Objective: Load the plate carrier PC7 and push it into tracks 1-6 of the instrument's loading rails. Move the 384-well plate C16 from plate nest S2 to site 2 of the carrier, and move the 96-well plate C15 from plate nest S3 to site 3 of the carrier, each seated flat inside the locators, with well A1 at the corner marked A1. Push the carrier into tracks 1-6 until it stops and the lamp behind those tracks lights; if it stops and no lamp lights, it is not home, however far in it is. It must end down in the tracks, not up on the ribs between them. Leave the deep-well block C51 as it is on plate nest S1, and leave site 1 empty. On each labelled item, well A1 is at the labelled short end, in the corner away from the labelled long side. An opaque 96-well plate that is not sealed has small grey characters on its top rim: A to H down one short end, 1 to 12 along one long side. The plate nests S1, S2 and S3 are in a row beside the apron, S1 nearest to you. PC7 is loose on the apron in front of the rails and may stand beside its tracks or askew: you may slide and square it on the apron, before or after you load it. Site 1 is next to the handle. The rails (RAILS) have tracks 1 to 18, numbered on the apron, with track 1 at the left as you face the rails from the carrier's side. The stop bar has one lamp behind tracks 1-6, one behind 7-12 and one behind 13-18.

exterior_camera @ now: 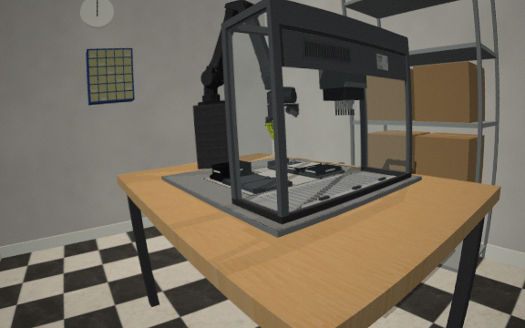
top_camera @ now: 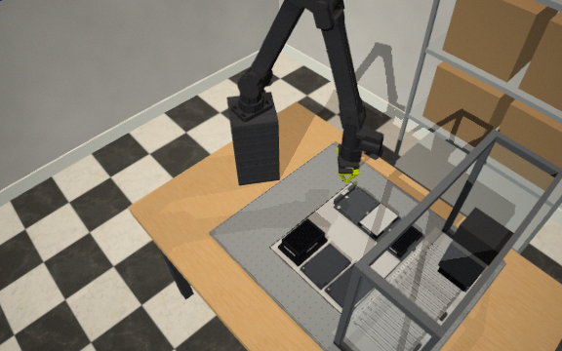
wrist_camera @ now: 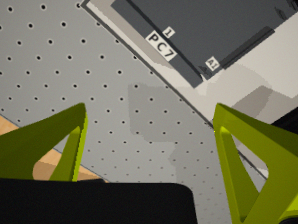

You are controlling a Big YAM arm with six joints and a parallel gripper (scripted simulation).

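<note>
Wide-spread wedge-fingered end effector above perforated deck

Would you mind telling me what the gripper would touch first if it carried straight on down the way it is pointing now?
Most likely the perforated grey deck plate just outside carrier PC7's handle end. The open, empty gripper points down at that bare surface, with the carrier slightly ahead; the depth is hard to judge.

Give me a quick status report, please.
Pincer open, empty, above carrier's handle end. White plate and dark plate on the carrier. Nothing between pincer and handle.
</note>
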